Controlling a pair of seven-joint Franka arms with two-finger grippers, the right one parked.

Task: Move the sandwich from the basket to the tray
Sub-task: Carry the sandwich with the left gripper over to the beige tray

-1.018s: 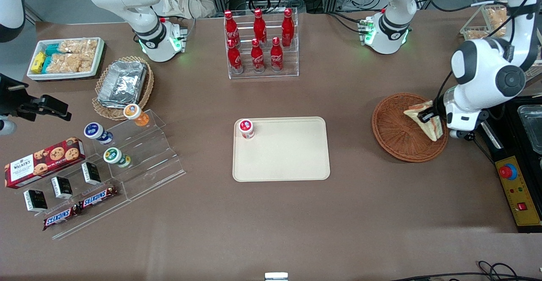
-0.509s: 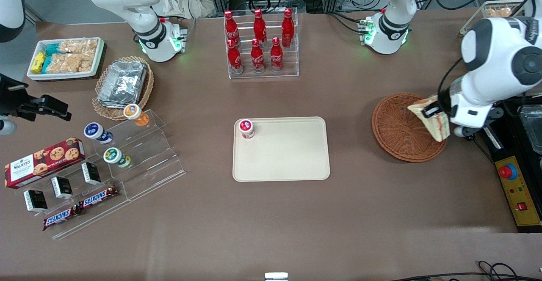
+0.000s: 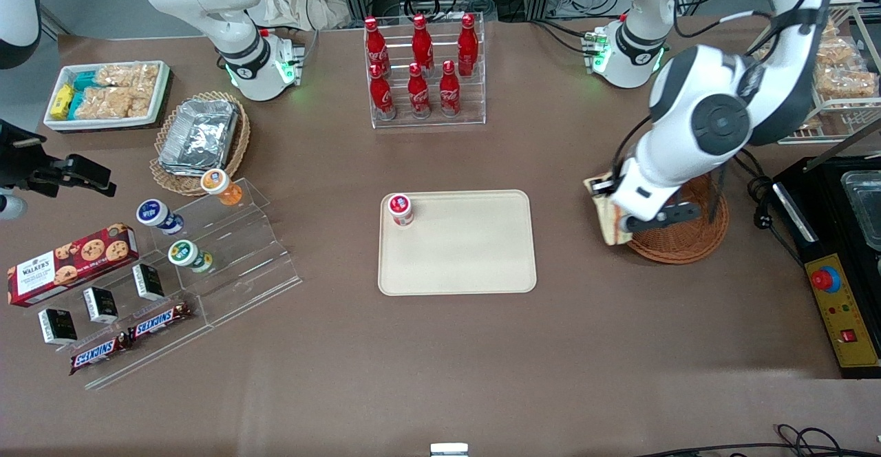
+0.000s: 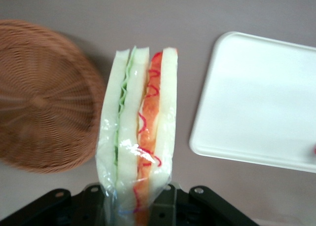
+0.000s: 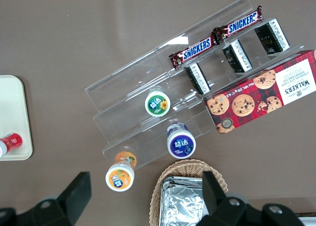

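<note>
the hand [image 3: 612,217] grips the sandwich [image 4: 139,132] by one end, hanging it over the worktop just past the basket [image 3: 688,240] rim. the tray [image 3: 475,264] lies sideways toward the parked arm, its near edge unobstructed.

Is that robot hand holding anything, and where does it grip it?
Yes. The hand is shut on the sandwich, pinching one end across its bread faces, between the basket and the tray.
</note>
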